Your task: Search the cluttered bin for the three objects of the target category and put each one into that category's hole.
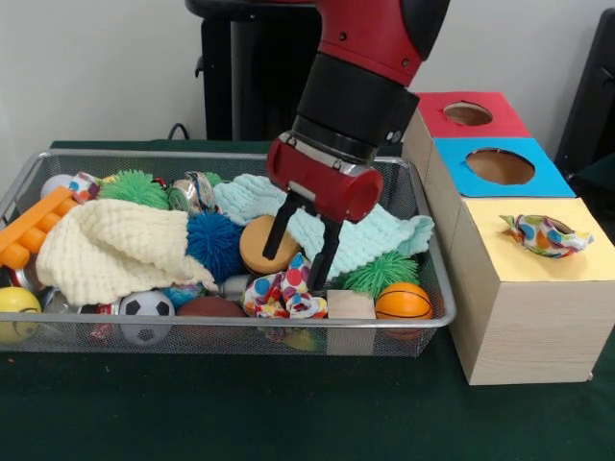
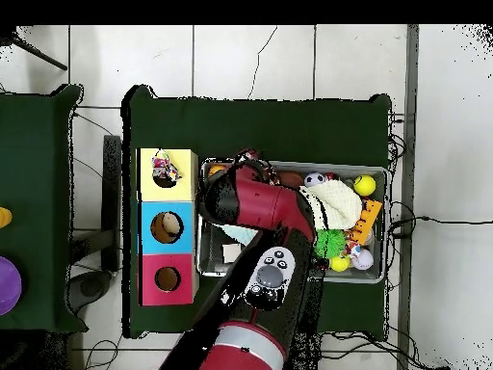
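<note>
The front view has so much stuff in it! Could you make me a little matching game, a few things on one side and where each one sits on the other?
Things:
1. polka-dot bundle
2. second polka-dot bundle
3. cream knitted cloth
4. small basketball

Places:
A. in the bin's near right corner
B. on the yellow top, at its hole
C. in the bin, under the open gripper
D. spread across the bin's left half

Pairs: 1-B, 2-C, 3-D, 4-A

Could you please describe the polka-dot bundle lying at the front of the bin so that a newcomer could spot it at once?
Find the wire bin and follow its front wall to just below the open end effector. The bundle lies there, between a brown ball and a wooden block; it is ruffled white fabric with coloured dots.
</note>
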### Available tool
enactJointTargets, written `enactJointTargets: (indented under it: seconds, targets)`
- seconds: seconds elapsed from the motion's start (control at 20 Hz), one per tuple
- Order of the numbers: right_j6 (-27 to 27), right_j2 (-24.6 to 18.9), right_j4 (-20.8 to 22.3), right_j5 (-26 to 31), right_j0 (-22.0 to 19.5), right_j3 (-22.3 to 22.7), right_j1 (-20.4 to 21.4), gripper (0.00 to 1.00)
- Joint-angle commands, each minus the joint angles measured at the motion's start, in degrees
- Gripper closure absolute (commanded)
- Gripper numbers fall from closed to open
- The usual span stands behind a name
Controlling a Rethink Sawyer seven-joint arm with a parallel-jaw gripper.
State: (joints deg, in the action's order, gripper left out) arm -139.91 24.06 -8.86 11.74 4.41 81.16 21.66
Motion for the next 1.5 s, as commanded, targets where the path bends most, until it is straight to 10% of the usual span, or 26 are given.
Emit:
enactJointTargets:
  seconds: [0.05, 1.5]
  targets:
    - [-6.26, -8.47, 0.96, -4.47, -1.04, 5.14, -5.63, 0.0]
    - [-3.83, -3.74, -0.23, 12.96, -1.1, -0.74, -6.18, 0.0]
